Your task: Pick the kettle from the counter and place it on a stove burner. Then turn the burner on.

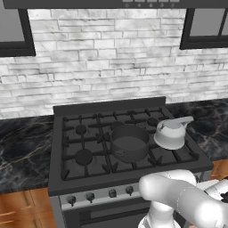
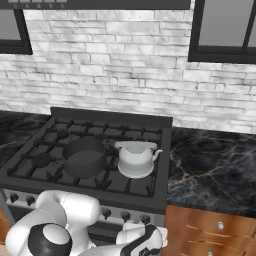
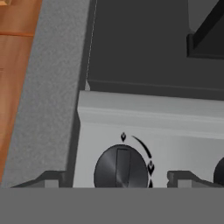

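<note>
Hand (image 3: pixel 118 179): fingers (image 3: pixel 48 179) spread wide, flanking a dark stove knob (image 3: pixel 120 168) on the silver control panel (image 3: pixel 153 127), gripping nothing. Kettle (image 1: pixel 170 132): on the stove's right-hand grate, above and beyond the hand, beside a dark grey pot (image 1: pixel 129 142). Desk (image 2: pixel 215 165): black veined stone alongside the stove.

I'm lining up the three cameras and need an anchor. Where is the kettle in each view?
Left base view: kettle right of centre, on the stove's right side, beside the dark pot.
Right base view: kettle at centre, just right of the pot.
Hand view: not in it.
Shared landmark: the pot.
</note>
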You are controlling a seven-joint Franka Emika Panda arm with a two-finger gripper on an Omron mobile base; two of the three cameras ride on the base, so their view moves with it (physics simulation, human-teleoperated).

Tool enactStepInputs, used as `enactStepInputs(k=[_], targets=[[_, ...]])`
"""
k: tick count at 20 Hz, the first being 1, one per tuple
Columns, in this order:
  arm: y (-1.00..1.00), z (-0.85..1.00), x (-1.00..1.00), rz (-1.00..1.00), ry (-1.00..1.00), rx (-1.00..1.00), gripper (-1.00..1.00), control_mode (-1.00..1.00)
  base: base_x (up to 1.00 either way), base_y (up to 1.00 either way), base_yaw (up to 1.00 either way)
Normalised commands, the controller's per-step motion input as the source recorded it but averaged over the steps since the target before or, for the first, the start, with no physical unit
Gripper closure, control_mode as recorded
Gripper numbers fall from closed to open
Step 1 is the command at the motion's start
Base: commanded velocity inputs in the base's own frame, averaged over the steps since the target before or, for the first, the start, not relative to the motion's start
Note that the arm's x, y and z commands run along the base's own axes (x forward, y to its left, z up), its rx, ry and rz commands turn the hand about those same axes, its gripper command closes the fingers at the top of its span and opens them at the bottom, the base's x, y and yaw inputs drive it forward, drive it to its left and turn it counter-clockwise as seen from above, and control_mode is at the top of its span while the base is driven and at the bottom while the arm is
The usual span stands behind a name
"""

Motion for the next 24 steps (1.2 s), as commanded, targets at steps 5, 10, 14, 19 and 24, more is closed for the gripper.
enactStepInputs(k=[5, 10, 14, 19, 24], targets=[[0.0, 0.0, 0.0, 0.0, 0.0, 0.0, 1.0, -1.0, 0.0, 0.0, 0.0], [0.0, 0.0, 0.0, 0.0, 0.0, 0.0, 1.0, -1.0, 0.0, 0.0, 0.0], [0.0, 0.0, 0.0, 0.0, 0.0, 0.0, 1.0, -1.0, 0.0, 0.0, 0.0], [0.0, 0.01, 0.0, 0.01, 0.0, 0.0, 1.0, -1.0, 0.0, 0.0, 0.0], [0.0, 0.0, 0.0, 0.13, -0.04, -0.05, 1.0, -1.0, 0.0, 0.0, 0.0]])
